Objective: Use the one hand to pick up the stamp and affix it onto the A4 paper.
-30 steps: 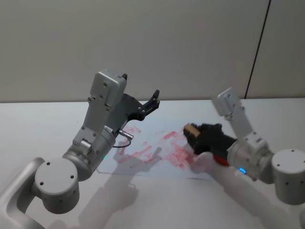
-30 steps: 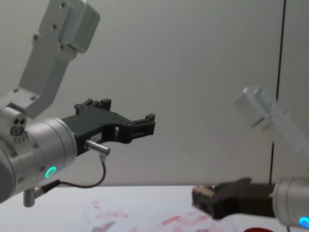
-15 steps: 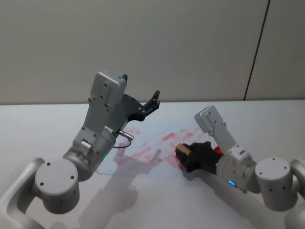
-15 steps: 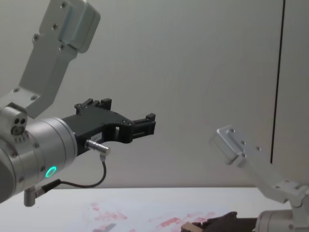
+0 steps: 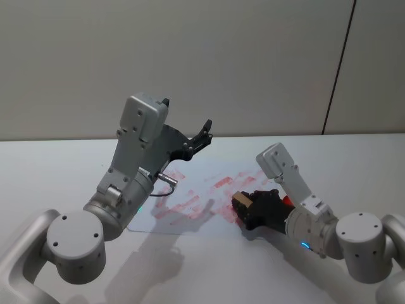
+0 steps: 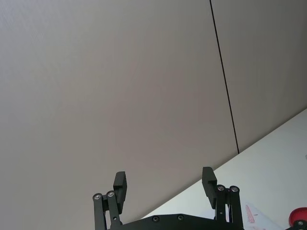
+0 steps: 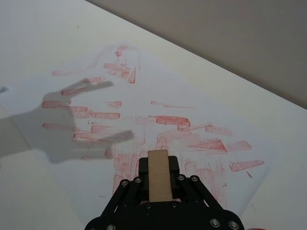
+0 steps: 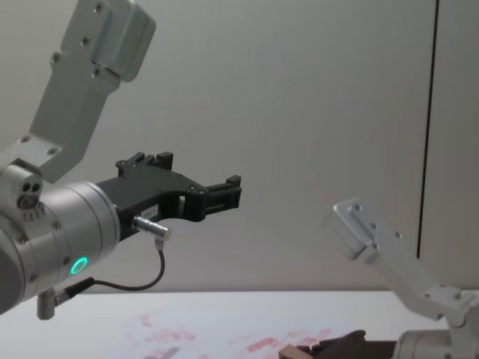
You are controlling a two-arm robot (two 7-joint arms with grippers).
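The stamp (image 5: 240,201), a light-tan wooden block (image 7: 158,174), is clamped between the black fingers of my right gripper (image 5: 244,208). It is held low over the near right part of the A4 paper (image 5: 190,193), a white sheet (image 7: 91,96) covered with smudgy red prints. Whether the stamp touches the sheet cannot be told. In the chest view the stamp (image 8: 295,351) and right gripper (image 8: 314,350) sit at the bottom edge. My left gripper (image 5: 204,134) is raised above the table's far side, open and empty (image 6: 164,188).
A red round object (image 5: 288,201) peeks out behind my right gripper, and its edge (image 6: 300,216) appears in the left wrist view. The white tabletop (image 5: 50,171) spreads around the paper. A grey wall (image 5: 190,57) stands behind.
My right gripper came down and toward the left with the stamp, from above the sheet's right side to low over it. It is still moving. The left arm stayed still.
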